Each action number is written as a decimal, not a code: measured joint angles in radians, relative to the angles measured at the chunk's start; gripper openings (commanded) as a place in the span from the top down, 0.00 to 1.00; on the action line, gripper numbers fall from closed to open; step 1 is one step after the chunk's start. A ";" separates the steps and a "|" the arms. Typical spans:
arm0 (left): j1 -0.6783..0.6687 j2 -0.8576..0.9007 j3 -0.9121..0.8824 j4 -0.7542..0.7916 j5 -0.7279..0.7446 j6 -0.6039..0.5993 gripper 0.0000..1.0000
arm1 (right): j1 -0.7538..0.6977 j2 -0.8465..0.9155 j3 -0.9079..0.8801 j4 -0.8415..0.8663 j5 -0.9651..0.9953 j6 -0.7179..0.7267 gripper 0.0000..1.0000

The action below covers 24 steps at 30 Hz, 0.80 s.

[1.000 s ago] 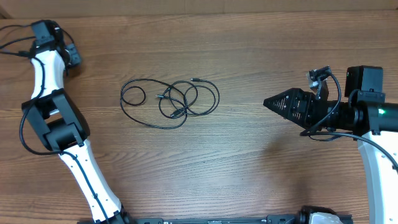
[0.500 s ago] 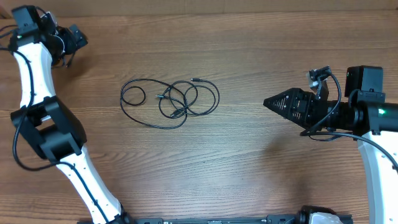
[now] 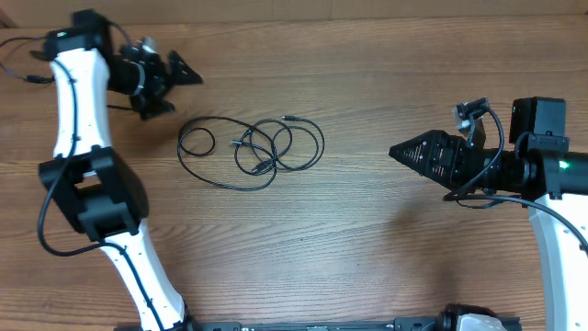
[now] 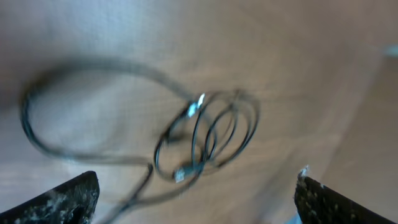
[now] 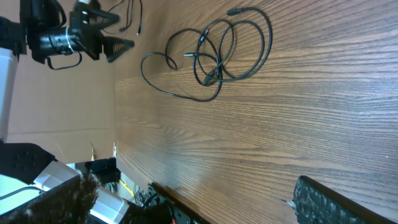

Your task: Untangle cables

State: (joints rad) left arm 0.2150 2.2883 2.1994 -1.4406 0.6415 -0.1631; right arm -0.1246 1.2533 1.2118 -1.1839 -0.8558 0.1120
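The cables [image 3: 253, 147] are thin black cords lying in a tangle of overlapping loops on the wooden table, left of centre, with small plug ends showing. My left gripper [image 3: 177, 85] is open and empty, up and to the left of the tangle, a short way off. In the blurred left wrist view the cables [image 4: 205, 134] lie ahead of the open left gripper [image 4: 199, 205]. My right gripper [image 3: 395, 152] is far to the right of the tangle. It is open and empty in the right wrist view [image 5: 199, 205], where the cables [image 5: 211, 53] lie far ahead.
The wooden table [image 3: 367, 239] runs between the tangle and the right arm. A cardboard wall [image 3: 367, 7] stands along the far edge. In the right wrist view the table's edge [image 5: 155, 186] has clutter beyond it.
My left arm has swung from the far left corner to the right, bringing its gripper close to the tangle's upper left. The cables and the right arm have not moved.
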 measured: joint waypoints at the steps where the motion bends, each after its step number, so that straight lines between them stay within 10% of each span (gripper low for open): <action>1: -0.019 0.000 0.000 -0.029 -0.034 -0.011 0.00 | 0.000 0.000 0.000 0.000 0.000 0.000 0.00; 11: -0.137 0.000 -0.001 -0.127 -0.398 -0.193 0.00 | 0.000 0.000 0.000 0.000 0.000 0.000 0.00; 24: -0.209 0.000 -0.022 -0.086 -0.500 -0.394 0.04 | 0.000 0.000 0.000 0.000 0.000 0.000 0.00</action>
State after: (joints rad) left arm 0.0055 2.2883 2.1777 -1.5265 0.1410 -0.5571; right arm -0.1246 1.2530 1.2118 -1.1839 -0.8558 0.1120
